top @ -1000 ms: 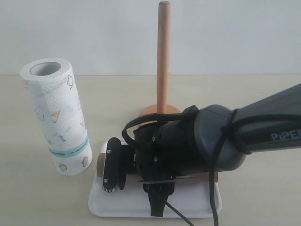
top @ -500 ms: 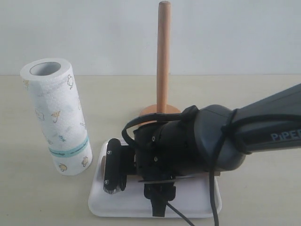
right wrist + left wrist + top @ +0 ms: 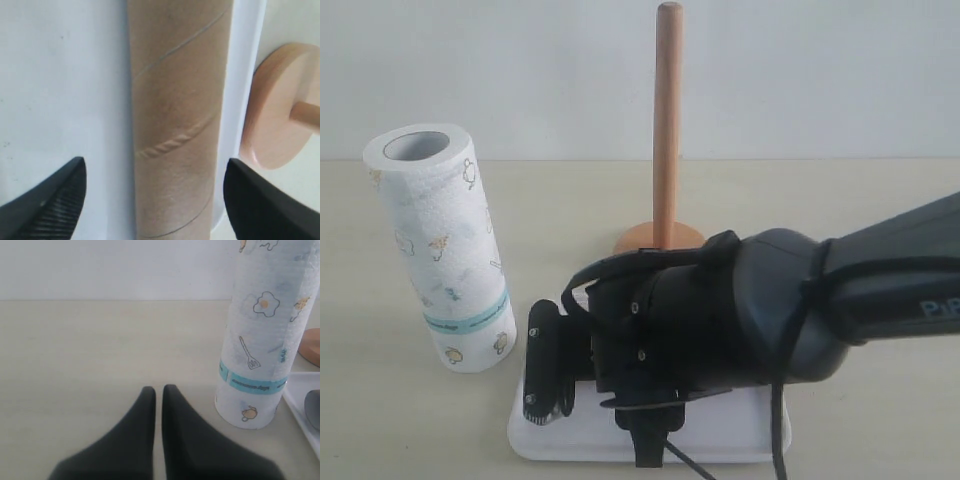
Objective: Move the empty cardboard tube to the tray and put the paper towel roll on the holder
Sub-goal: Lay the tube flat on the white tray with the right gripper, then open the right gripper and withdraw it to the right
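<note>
Leftward along the tray the right arm had slid since half a second earlier. One pale desk met a white wall. One paper towel roll stood upright just beside the tray's left end, and one holder stood behind the tray. One empty cardboard tube lay lengthwise in the tray. Of two tools, the right tool hung spread wide astride the tube, gripping nothing. The left tool, pinched nearly together and empty, sat beyond the roll from the tray.

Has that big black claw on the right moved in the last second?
Yes. The right gripper has slid left and lower in the exterior view, away from the holder, baring more of its base.
</note>
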Motion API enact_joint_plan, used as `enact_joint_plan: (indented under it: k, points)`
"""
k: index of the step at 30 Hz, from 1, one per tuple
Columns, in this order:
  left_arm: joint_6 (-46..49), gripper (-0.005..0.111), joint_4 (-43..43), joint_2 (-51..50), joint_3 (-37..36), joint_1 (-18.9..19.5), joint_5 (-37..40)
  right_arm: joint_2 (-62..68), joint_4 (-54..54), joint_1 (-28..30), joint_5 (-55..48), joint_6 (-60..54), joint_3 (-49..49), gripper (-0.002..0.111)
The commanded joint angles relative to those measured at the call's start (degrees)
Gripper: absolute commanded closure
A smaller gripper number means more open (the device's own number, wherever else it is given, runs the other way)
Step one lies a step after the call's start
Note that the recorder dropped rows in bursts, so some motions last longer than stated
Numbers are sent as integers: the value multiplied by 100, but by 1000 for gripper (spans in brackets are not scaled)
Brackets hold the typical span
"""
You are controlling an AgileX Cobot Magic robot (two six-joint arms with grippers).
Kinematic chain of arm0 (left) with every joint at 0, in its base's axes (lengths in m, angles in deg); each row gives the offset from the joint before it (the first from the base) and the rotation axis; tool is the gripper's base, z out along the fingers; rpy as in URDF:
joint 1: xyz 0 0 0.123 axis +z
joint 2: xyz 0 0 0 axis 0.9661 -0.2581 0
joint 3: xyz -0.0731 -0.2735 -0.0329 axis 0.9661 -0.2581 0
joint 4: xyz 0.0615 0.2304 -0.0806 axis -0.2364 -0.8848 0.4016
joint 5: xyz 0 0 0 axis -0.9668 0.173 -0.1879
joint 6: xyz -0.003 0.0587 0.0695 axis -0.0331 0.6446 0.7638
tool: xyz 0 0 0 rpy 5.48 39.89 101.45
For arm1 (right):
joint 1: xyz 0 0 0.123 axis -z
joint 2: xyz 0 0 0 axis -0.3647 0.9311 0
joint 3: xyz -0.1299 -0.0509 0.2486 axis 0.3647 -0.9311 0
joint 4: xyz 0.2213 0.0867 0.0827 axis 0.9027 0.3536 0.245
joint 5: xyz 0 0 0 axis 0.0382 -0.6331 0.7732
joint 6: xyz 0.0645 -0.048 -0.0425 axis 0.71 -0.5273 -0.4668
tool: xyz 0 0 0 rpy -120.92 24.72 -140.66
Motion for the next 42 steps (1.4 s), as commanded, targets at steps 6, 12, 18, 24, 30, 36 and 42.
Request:
enact_joint_plan:
  k: [6, 12, 18, 24, 30, 36, 42]
  points:
    - [16, 103, -1, 11, -22, 31, -19, -1101, -50, -149, -970, 31, 40, 37]
    - [16, 103, -1, 11, -22, 31, -19, -2213, 570, -177, -1579, -60, 40, 37]
    - [16, 103, -1, 11, -22, 31, -19, -3404, 1897, -177, -1889, -274, 40, 81]
    - [16, 103, -1, 11, -22, 31, -19, -4505, 2838, -177, -2606, 33, 40, 108]
    - [16, 103, -1, 11, -22, 31, -19, -5388, 2900, -177, -2706, 376, 40, 108]
    - [16, 103, -1, 11, -22, 31, -19, -5968, 2900, -177, -2706, 376, 40, 108]
    - [16, 103, -1, 11, -22, 31, -19, -6289, 2900, -177, -2706, 376, 40, 108]
